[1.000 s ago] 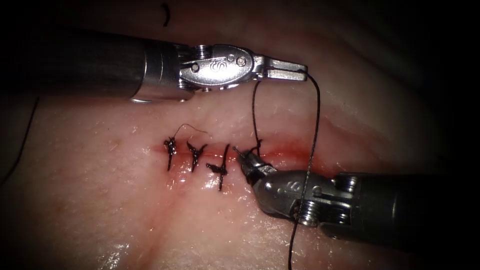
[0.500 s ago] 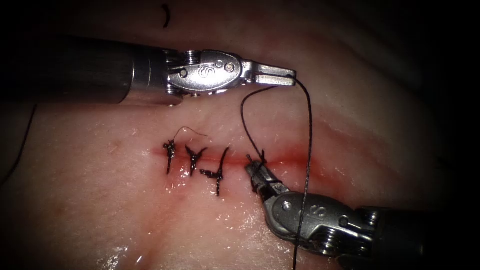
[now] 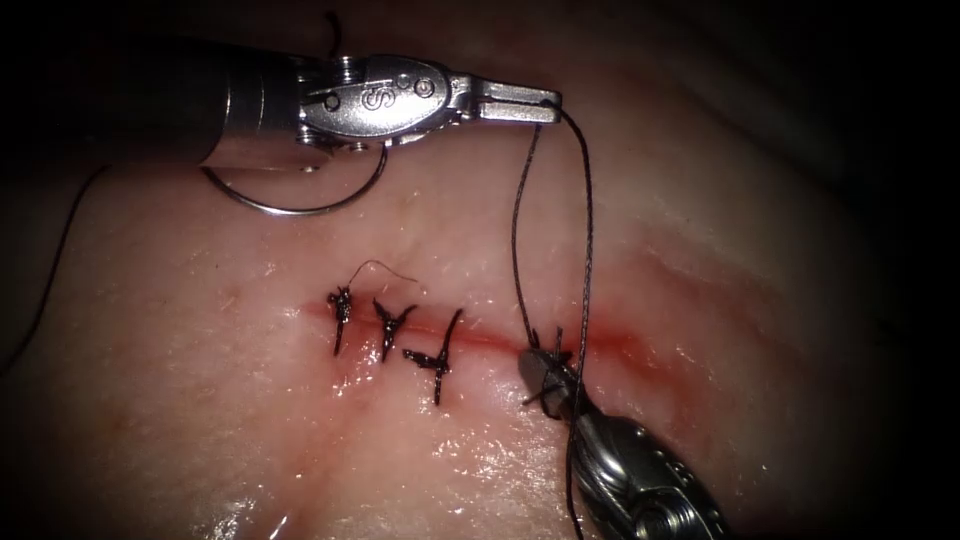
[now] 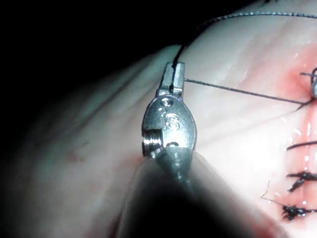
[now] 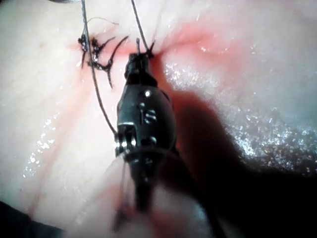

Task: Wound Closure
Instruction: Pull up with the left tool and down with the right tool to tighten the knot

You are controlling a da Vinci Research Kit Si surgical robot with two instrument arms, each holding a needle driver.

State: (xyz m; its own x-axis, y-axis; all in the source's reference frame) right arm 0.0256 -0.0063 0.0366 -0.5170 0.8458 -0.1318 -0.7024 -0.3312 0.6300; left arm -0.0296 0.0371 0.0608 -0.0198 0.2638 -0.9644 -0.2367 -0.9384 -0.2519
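My left tool (image 3: 520,103) is above the cut, its jaws shut on the thread (image 3: 583,230). One strand runs taut from it down to a knot (image 3: 548,352) on the cut (image 3: 620,345); the other passes over the right tool and out of the bottom of the view. My right tool (image 3: 545,375) comes up from the lower right, its jaws shut on the thread right at that knot. The curved needle (image 3: 290,210) lies free on the tissue (image 3: 200,400), up and left of the cut under the left shaft, held by neither tool. In the left wrist view the left tool (image 4: 174,79) grips the thread (image 4: 237,91). In the right wrist view the right tool (image 5: 136,62) sits at the knot.
Three finished stitches (image 3: 390,320) cross the cut left of the knot, one with a thin loose tail (image 3: 385,266). Red fluid (image 3: 640,350) marks the cut on its right part. A slack thread (image 3: 50,270) trails at the far left.
The left tool rose and moved left, drawing the strand to the knot straight. The right tool slid right and down with the thread at the knot. The needle came into view under the left shaft.
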